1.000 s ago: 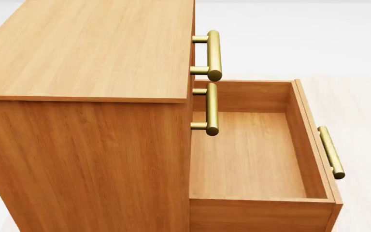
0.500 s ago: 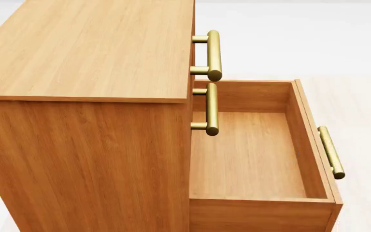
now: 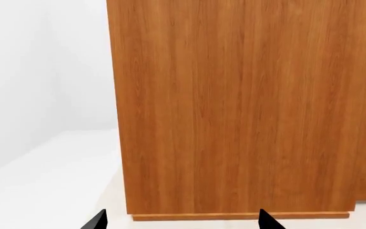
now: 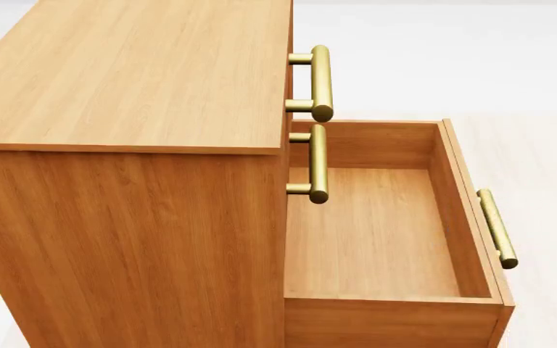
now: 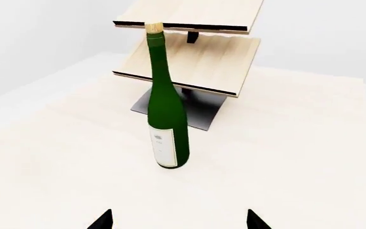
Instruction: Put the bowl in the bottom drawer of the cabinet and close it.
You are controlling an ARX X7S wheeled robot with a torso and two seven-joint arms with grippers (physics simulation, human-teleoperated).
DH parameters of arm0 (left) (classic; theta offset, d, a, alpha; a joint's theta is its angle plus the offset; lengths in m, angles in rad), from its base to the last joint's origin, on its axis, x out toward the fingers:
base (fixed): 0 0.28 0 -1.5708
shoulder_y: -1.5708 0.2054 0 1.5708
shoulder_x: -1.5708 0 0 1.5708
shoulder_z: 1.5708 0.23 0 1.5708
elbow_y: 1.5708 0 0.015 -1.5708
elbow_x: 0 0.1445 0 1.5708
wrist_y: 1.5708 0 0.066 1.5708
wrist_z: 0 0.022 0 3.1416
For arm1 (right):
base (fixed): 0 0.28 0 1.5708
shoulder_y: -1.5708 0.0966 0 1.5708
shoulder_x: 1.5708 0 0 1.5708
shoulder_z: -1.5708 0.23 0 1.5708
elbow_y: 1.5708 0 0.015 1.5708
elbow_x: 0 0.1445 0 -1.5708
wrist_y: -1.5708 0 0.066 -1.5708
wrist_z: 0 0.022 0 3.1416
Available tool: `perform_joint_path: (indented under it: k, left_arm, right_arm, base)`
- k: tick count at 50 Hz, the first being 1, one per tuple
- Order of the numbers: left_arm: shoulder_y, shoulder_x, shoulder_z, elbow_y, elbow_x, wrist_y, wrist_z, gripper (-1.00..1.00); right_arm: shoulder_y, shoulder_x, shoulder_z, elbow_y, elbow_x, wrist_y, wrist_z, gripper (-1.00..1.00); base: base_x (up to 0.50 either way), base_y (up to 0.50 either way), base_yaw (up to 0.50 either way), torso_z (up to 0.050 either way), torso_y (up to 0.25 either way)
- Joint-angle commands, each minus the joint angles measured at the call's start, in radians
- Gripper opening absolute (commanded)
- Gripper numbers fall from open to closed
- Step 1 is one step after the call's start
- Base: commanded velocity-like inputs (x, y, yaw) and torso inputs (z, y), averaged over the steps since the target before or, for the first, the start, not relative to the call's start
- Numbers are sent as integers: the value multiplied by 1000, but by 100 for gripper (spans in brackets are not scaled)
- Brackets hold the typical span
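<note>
Both grippers stand with tips apart and empty: left gripper [image 3: 179, 222] faces the cabinet [image 4: 133, 145] side, right gripper [image 5: 179, 220] faces a green bottle [image 5: 167, 119]. Bottom drawer [image 4: 376, 232], lower right of the head view, is pulled out (ready to receive); the bowl appears in no view.

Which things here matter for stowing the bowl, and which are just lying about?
Job: the cabinet; the bottom drawer, pulled open and empty. The bowl shows in no view.
Lying about: green wine bottle, standing upright; pale wooden rack behind it.
</note>
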Motion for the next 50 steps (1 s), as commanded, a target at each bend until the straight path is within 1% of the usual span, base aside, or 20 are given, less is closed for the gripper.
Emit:
perform_joint_path:
  k: [1,15,22,30,50]
  left_arm:
    - [-4,-1,3,-7,-1,4,-2,100]
    - [-9,-2,7,-10,-2,3,-5,100]
    - [-9,-4,8,-5,-2,-3,-8,100]
    - [-9,-6,9,-6,-2,-1,-10,100]
    - [-10,-8,14,-6,-2,1,-15,100]
  right_arm:
    - [18,-2,33,-12,28,95,36,100]
    - [40,0,44,20,43,163,56,100]
    - [39,-5,53,27,40,170,69,100]
    - [37,-8,61,47,19,160,94,100]
    - [33,-17,61,124,7,120,82,100]
  base:
    - [0,0,0,0,0]
    - [0,0,0,0,0]
    - [0,0,0,0,0]
    - [0,0,0,0,0]
    - [0,0,0,0,0]
